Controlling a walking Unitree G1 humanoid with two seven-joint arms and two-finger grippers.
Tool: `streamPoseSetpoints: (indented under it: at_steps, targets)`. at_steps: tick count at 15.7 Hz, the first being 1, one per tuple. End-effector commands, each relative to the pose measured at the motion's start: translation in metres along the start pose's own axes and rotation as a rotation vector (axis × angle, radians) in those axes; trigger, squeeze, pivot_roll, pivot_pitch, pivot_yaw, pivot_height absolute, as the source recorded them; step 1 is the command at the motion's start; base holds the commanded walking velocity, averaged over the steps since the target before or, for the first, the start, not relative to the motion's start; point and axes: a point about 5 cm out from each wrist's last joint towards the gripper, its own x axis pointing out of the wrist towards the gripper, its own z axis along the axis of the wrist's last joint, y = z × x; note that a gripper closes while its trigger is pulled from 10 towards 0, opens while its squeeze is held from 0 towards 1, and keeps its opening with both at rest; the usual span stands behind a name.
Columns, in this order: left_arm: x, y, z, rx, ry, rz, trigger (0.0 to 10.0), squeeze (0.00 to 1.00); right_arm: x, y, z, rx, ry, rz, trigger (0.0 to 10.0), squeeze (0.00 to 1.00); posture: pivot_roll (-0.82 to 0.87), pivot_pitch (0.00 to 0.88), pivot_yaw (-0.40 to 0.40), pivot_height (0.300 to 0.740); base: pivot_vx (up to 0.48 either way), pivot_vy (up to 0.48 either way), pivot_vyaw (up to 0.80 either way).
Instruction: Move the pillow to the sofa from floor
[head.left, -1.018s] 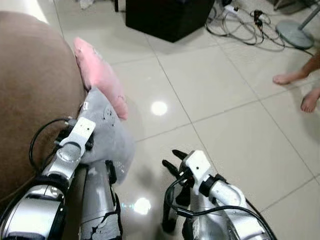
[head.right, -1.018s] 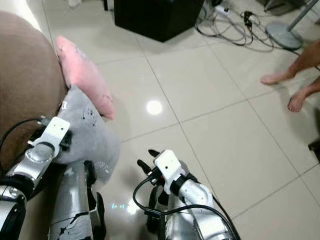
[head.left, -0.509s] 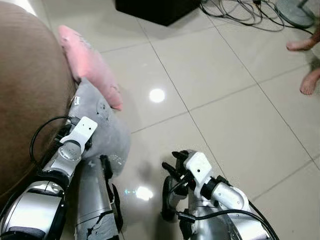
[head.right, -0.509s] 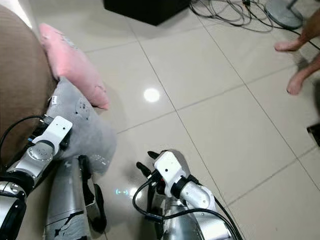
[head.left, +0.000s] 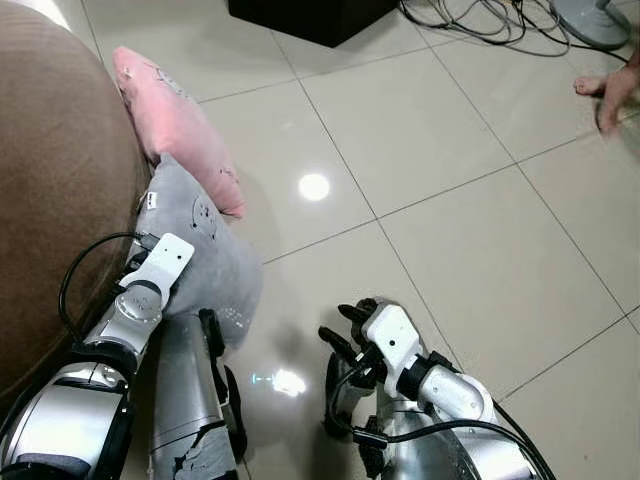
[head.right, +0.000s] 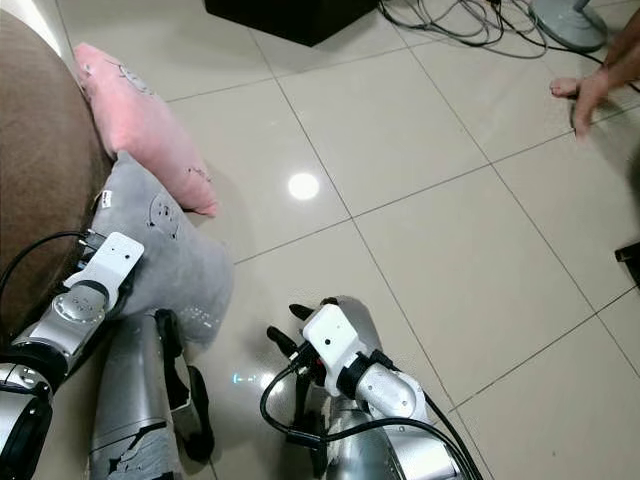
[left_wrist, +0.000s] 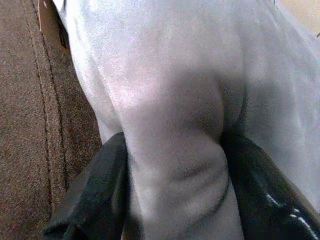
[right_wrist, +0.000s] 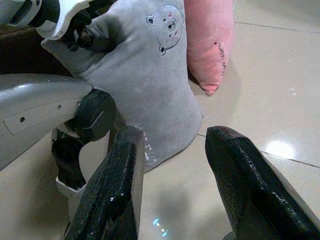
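Down on the left, the left gripper (left_wrist: 172, 200) is clamped on a fold of the grey pillow (head.left: 205, 262). In the left wrist view its two black fingers (left_wrist: 92, 192) squeeze the soft grey cloth between them. The grey pillow leans against the side of the brown sofa (head.left: 60, 190), and its lower end looks like it touches the tiled floor (head.left: 450, 190), though the robot's leg hides part of it. It has a small bear face on it. A pink pillow (head.left: 170, 125) sits just behind it, farther away, also leaning on the sofa and touching the grey one.

The right gripper (right_wrist: 172, 170) hangs low, near the floor, to the right of the grey pillow. Its fingers are apart and hold nothing.

Far off stands a black box (head.left: 310, 15). To its right lie some cables (head.left: 470, 20) and a round fan base (head.left: 595, 15). A person's foot (head.left: 590, 88) and hand (head.left: 615, 100) show at the far right edge.
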Motion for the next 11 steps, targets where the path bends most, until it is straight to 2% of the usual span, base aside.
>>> streamPoseSetpoints:
  at_steps: [1,11]
  targets:
    - [-0.0028,-0.0102,-0.0122,-0.009,0.039,-0.046,0.0,0.0,-0.0047,0.0039,-0.0057,0.006,0.033,0.009,10.0,0.0,0.04,0.361,-0.168,0.541,0.0,0.0,0.0]
    - [-0.0035,-0.013,-0.0119,-0.033,0.021,-0.073,0.0,0.0,-0.0007,0.0058,-0.0052,-0.005,0.028,0.017,10.0,0.0,0.04,0.349,-0.164,0.541,0.0,0.0,0.0]
